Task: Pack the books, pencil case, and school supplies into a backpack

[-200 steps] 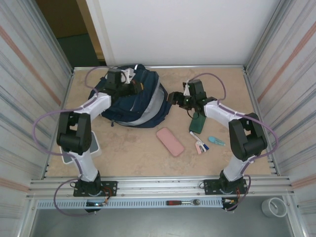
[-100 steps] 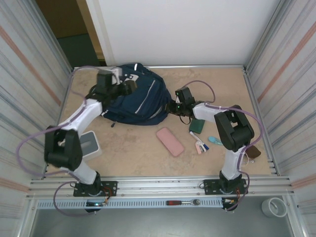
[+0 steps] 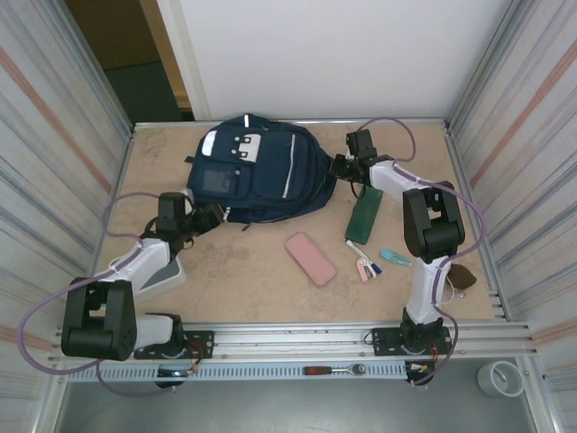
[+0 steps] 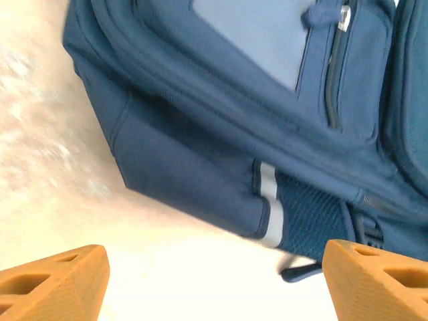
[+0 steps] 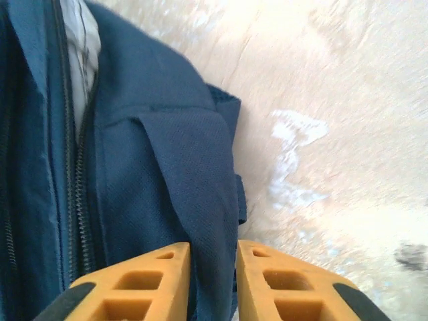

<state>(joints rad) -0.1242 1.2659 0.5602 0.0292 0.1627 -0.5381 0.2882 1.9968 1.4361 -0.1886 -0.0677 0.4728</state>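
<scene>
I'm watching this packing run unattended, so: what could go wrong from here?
The right hand pinches only a thin fold of the large navy-blue fabric backpack; it may slip free, or drag the bag instead of opening it. The left hand is open beside the bag's corner, holding nothing, so nothing braces it. A dragged bag could push the pink oblong pencil case.

White box (image 3: pixel 173 270) — tape roll (image 3: pixel 499 379); ratchet (image 3: pixel 332 370)

The pale beige mottled surface (image 3: pixel 243 289) carries a large navy-blue fabric backpack (image 3: pixel 261 171) at its far middle. Nearer lie a flat pink oblong pencil case (image 3: pixel 310 259), a thin dark booklet (image 3: pixel 363 219), white-and-pink pen-like sticks (image 3: pixel 365 266) and a small light-blue piece (image 3: pixel 394 257). A pale box (image 3: pixel 175 273) sits at the left.
</scene>
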